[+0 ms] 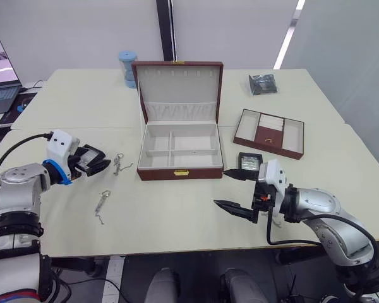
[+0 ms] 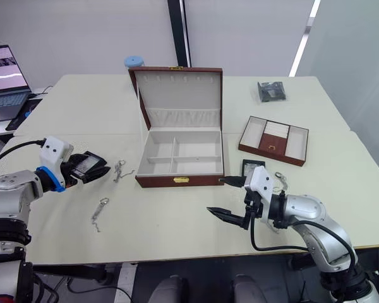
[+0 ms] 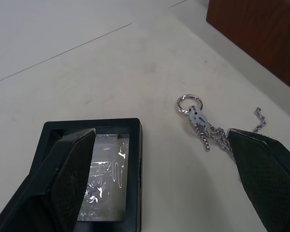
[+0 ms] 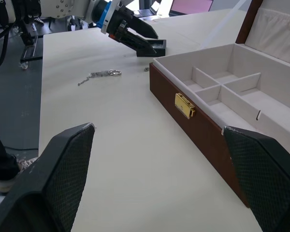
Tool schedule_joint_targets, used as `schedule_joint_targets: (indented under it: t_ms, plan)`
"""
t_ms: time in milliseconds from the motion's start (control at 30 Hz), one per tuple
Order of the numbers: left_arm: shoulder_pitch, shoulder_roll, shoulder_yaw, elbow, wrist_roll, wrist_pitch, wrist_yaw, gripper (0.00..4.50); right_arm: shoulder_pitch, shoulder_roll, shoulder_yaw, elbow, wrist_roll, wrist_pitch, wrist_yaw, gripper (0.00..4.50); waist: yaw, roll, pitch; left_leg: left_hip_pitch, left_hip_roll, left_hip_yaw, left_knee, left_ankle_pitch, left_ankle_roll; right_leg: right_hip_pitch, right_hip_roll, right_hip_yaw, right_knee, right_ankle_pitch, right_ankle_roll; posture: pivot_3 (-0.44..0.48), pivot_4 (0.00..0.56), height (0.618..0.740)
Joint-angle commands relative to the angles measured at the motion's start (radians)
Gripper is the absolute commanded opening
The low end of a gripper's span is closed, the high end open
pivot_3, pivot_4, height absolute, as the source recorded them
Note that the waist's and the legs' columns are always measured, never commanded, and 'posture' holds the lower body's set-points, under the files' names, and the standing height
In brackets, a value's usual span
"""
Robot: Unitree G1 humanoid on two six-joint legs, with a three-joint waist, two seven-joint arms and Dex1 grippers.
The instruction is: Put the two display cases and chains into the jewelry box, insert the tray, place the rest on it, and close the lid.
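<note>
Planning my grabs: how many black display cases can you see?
2. One display case lies under the left pincer, left of the box; the other lies beside the box's right front corner, by the right pincer.

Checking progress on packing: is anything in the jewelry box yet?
No, the jewelry box sits open with its cream compartments bare.

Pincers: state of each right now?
Left pincer: open, one finger over a display case, not clamped on it.
Right pincer: open, holding nothing.
</note>
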Motion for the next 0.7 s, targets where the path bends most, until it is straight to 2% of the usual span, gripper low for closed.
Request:
schedule_joint_targets:
  t_ms: [33,67,167,567,700]
  plan:
    - [-0.028,0.013,-0.007,0.027,0.022,-0.03,0.008,4.5,0.006,-0.002,-0.013,-0.028,0.003,-0.027,0.003,4.48,0.0,0.0,0.0,0.0,0.0,0.0,0.0,0.0,0.0,0.0,0.0,0.0,0.0,0.0,0.0,0.0,0.15,0.74]
    - [-0.032,0.012,-0.009,0.036,0.024,-0.031,0.008,4.5,0.008,-0.001,-0.011,-0.029,0.001,-0.028,0.003,4.48,0.001,0.0,0.0,0.0,0.0,0.0,0.0,0.0,0.0,0.0,0.0,0.0,0.0,0.0,0.0,0.0,0.15,0.74]
    - [-0.039,0.012,-0.014,0.053,0.031,-0.038,0.005,3.91,0.01,0.0,-0.009,-0.029,0.0,-0.03,0.002,4.5,0.001,0.0,0.0,0.0,0.0,0.0,0.0,0.0,0.0,0.0,0.0,0.0,0.0,0.0,0.0,0.0,0.15,0.74]
    - [-0.039,0.001,-0.009,0.071,0.034,-0.052,0.001,0.05,0.008,-0.001,-0.005,-0.023,-0.002,-0.03,0.005,4.5,0.001,0.0,0.0,0.0,0.0,0.0,0.0,0.0,0.0,0.0,0.0,0.0,0.0,0.0,0.0,0.0,0.15,0.74]
    - [-0.038,0.001,-0.007,0.083,0.036,-0.058,0.005,0.01,0.009,0.0,-0.006,-0.018,-0.003,-0.039,0.009,4.5,0.001,0.0,0.0,0.0,0.0,0.0,0.0,0.0,0.0,0.0,0.0,0.0,0.0,0.0,0.0,0.0,0.15,0.74]
